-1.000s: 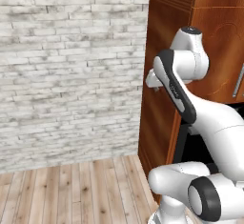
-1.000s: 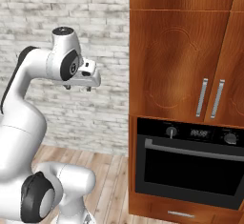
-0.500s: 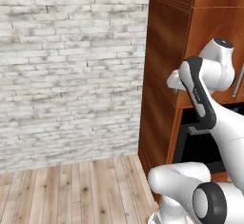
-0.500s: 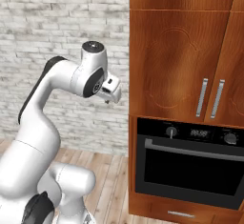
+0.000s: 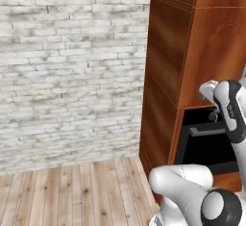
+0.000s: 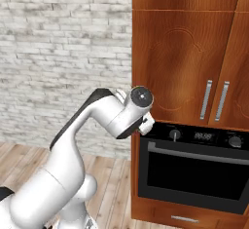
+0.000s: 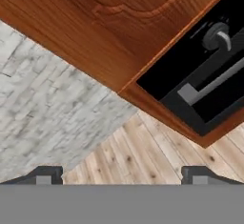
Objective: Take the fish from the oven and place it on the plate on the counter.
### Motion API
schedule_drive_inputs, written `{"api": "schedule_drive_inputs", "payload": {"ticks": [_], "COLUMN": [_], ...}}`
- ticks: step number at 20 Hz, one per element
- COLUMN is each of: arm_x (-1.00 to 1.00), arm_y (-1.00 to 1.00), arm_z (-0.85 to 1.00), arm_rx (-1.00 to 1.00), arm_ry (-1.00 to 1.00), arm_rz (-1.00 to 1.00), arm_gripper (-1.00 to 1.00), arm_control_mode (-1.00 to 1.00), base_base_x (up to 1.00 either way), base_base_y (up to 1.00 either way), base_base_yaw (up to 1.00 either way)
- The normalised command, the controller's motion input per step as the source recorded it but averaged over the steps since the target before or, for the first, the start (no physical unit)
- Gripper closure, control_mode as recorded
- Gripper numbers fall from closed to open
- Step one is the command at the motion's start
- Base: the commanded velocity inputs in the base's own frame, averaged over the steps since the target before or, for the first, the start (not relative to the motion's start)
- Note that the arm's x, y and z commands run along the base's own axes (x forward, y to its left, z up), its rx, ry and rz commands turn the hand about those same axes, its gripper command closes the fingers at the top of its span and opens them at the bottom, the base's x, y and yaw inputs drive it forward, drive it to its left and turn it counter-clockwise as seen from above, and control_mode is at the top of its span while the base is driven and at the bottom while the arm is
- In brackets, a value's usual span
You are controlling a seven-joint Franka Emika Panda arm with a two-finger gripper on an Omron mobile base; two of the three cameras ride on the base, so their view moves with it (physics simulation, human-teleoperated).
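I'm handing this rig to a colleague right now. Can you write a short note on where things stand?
Gripper: jaws wide open, holding nothing, up near the oven's upper left corner.
Oven: door shut, handle untouched; the fish should be inside, can't be seen.
Plate and counter: not in sight from here.
Done: arm brought towards the oven front.
Left: pull the door open by the handle, lift the fish off the rack, find the plate on the counter, set the fish on it.

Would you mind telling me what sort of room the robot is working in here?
Most likely a kitchen: a built-in black oven sits closed in tall wooden cabinets, beside a whitewashed brick wall and plank floor.
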Motion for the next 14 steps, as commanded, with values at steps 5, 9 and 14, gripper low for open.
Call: {"api": "schedule_drive_inputs", "payload": {"ticks": [5,9,14], "arm_x": [0.04,0.0,0.06], "arm_y": [-1.0,-1.0,-1.0], "arm_z": [-0.08,-0.12,-0.1], "arm_rx": [0.43,0.42,0.38], "arm_ry": [-0.02,0.0,0.06], "arm_rz": [-0.33,-0.31,-0.28], "arm_gripper": [-1.0,-1.0,-1.0], "arm_control_mode": [-1.0,-1.0,-1.0], "base_base_x": [0.0,0.0,0.0], "base_base_y": [0.0,0.0,0.0], "base_base_yaw": [0.0,0.0,0.0]}}
